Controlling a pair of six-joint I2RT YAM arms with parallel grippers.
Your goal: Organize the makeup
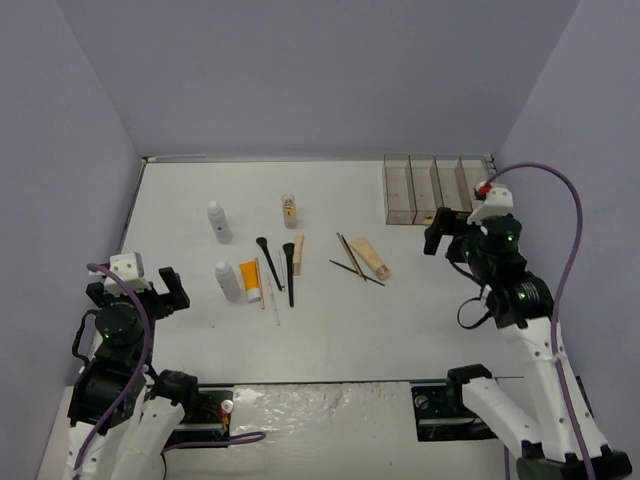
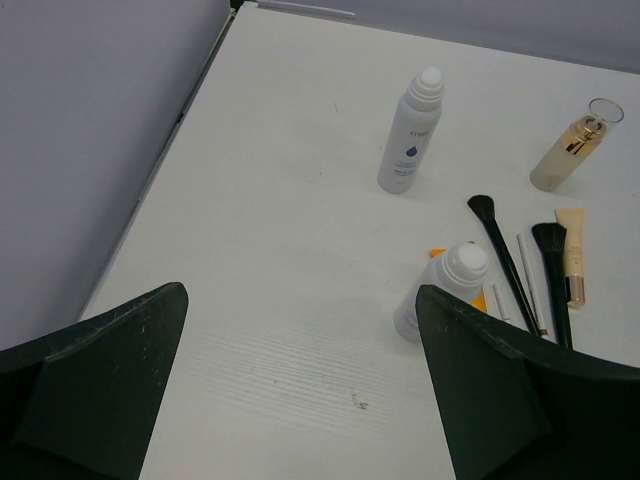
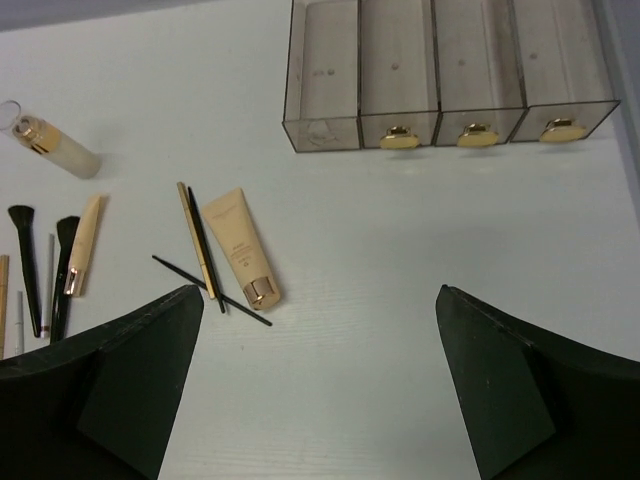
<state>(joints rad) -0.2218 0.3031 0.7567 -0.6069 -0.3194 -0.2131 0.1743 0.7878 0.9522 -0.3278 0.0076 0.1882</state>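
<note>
the makeup point(image 1: 290, 265) lies loose in the middle of the table point(image 1: 450, 330), well apart from the smoky box point(image 1: 435, 190) at the far right. the white bottles point(image 1: 228, 281) and the glass bottle point(image 1: 290, 210) appear upright; they look light, slick and tippy, so pinch the body. the tubes point(image 1: 370, 257) would squash, so take the cap end. brushes point(image 1: 268, 260) and pencils point(image 1: 352, 258) are thin; grip mid-shaft. left claw point(image 2: 300, 320) and right claw point(image 3: 320, 300) gape wide, holding nothing.
</note>
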